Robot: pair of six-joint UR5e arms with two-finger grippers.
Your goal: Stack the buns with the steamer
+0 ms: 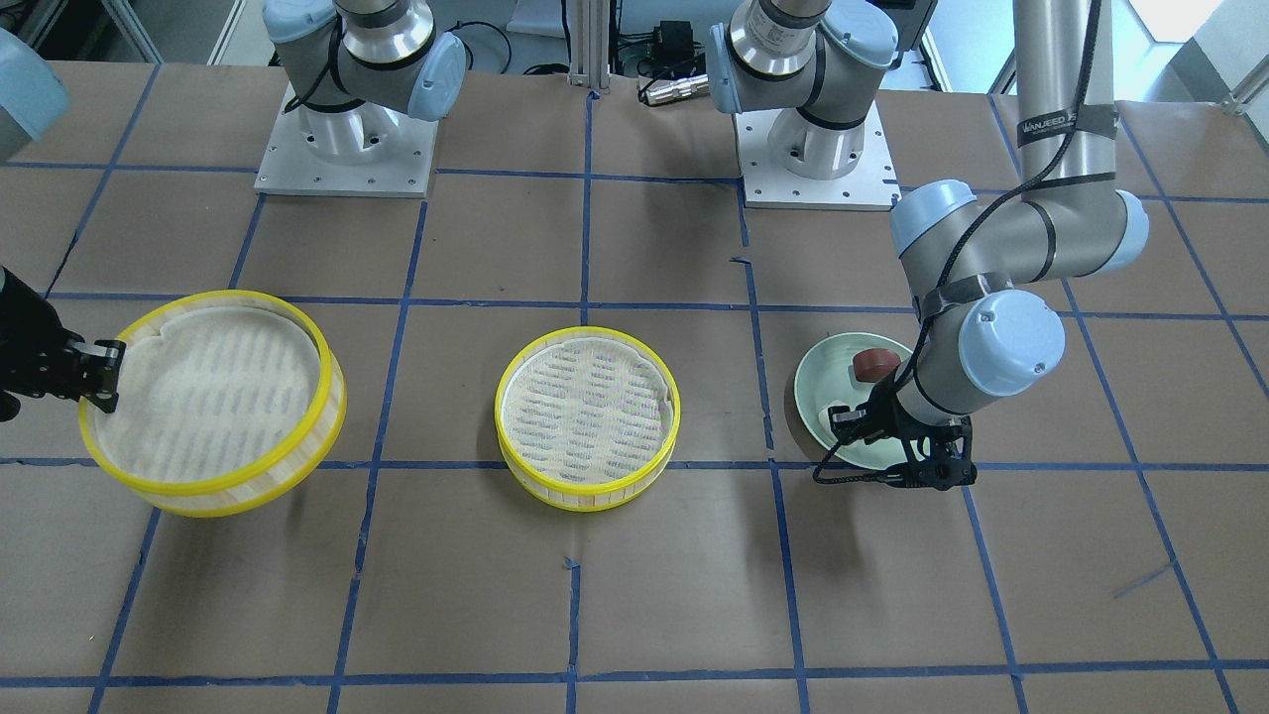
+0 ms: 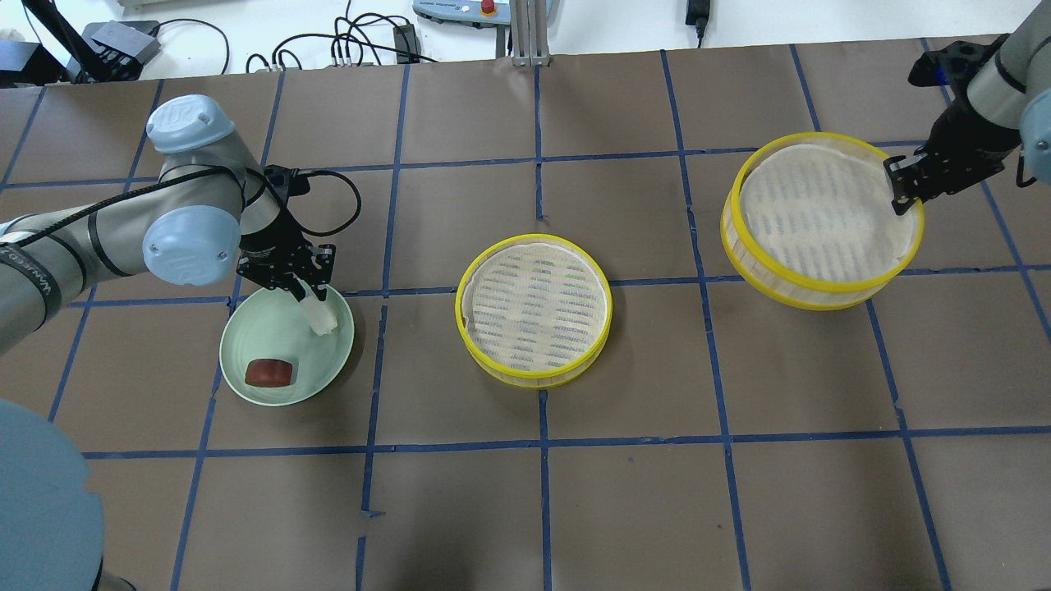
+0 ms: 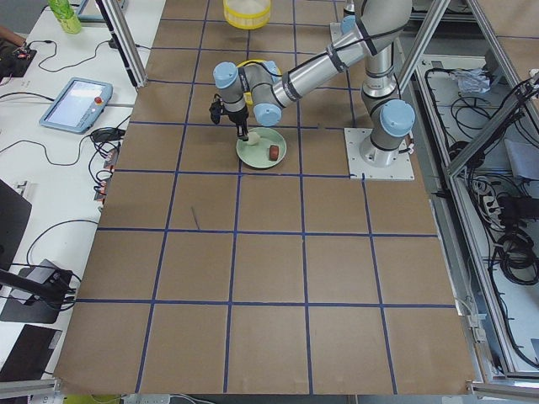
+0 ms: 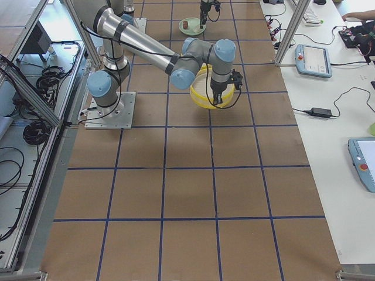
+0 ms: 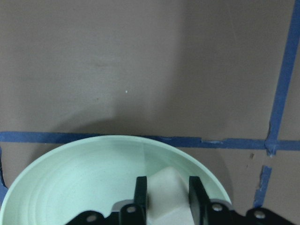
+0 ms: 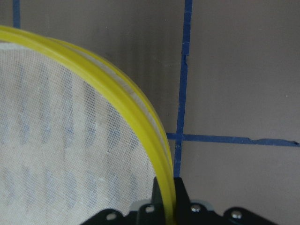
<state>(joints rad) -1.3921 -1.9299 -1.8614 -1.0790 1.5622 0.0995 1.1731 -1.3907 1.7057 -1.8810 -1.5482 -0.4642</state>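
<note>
My left gripper [image 2: 305, 289] is shut on the white blocky bun [image 2: 322, 317] over the pale green plate [image 2: 261, 332]. In the left wrist view the two fingers [image 5: 140, 187] press the sides of the white bun [image 5: 166, 199]. The reddish-brown oval bun [image 2: 269, 372] lies on the plate, apart from the gripper. My right gripper [image 2: 903, 187] is shut on the rim of a yellow steamer tray [image 2: 821, 223], which hangs tilted above the table. A second yellow steamer tray [image 2: 534, 308] sits empty at the table's middle.
The brown table has a grid of blue tape lines. The two arm bases [image 1: 347, 129] stand at the robot's side. Cables and boxes [image 2: 361, 41] lie beyond the far edge. Bare table lies between the plate and the middle tray.
</note>
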